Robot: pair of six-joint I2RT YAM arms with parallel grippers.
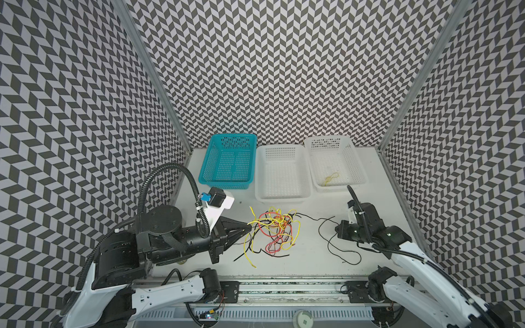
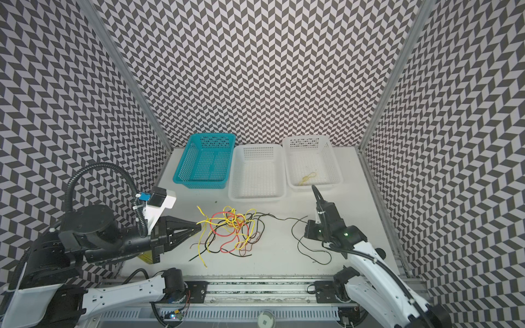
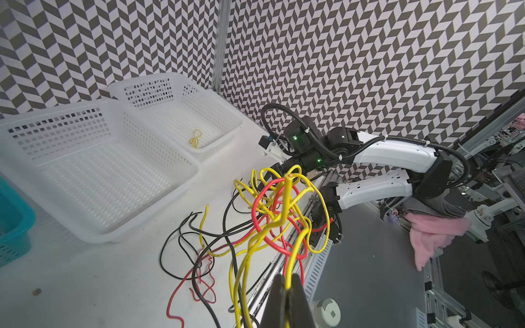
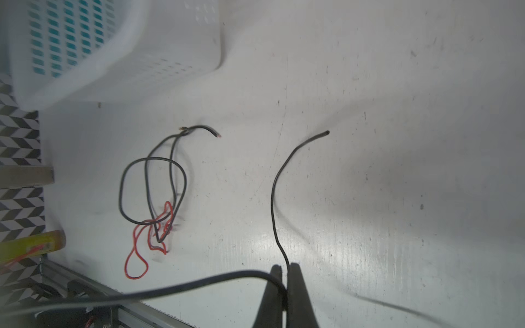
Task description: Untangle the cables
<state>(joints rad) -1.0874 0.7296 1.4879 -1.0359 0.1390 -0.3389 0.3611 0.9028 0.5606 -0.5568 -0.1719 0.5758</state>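
Observation:
The cables are a tangle [image 1: 275,227] [image 2: 230,227] of thin yellow, red and black wires in the middle of the white table. My left gripper [image 1: 249,226] [image 3: 287,277] reaches it from the left and is shut on a yellow cable [image 3: 287,198]; the loops rise with it. To the right, my right gripper [image 1: 349,188] [image 4: 285,267] is raised and shut on a black cable [image 4: 272,204] that trails back to the tangle. More black and red loops [image 4: 150,193] lie flat on the table.
Three baskets stand in a row at the back: teal [image 1: 233,137], white [image 1: 281,148], and another white one [image 1: 329,139] that holds a small yellow cable [image 1: 331,179]. A yellow object [image 2: 145,257] lies under the left arm. A metal rail [image 1: 284,286] runs along the front edge.

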